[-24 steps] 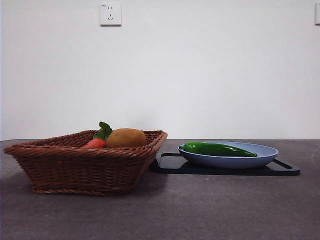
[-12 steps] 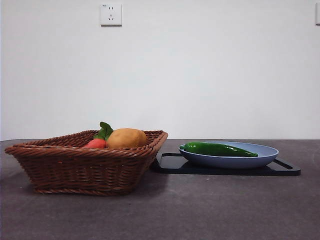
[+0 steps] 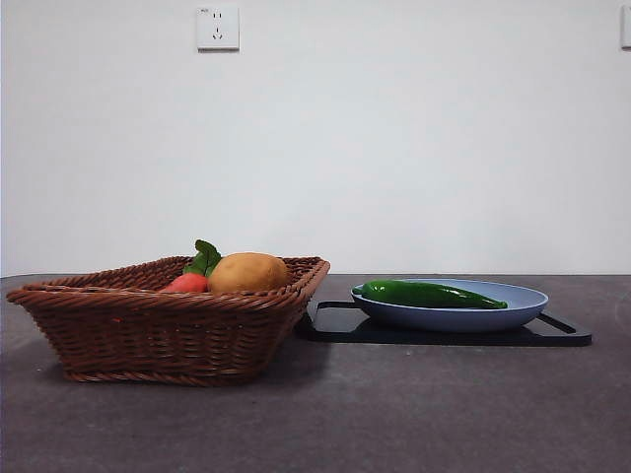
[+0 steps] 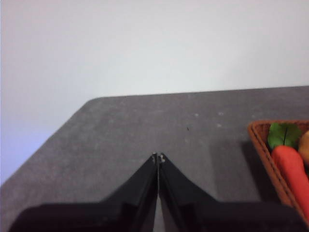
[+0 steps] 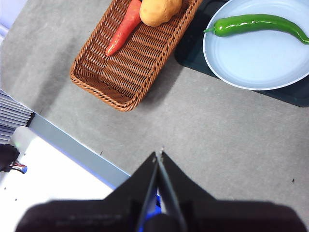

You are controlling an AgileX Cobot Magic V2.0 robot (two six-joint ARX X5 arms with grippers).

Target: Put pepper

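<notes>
Pepper waiting on the plate

Pepper (image 3: 430, 294) lies flat in the blue plate (image 5: 256, 63), beside the basket (image 3: 168, 330), easy to reach from above. My right claw (image 5: 159, 153) hangs high, pinched closed; my left claw (image 4: 158, 156) likewise, empty, off by the basket.

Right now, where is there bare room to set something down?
Bare: the grey table in front of the wicker basket and blue plate, and the basket's end beyond the carrot. Crowded: the basket's other end, and the plate's strip under the pepper.
</notes>
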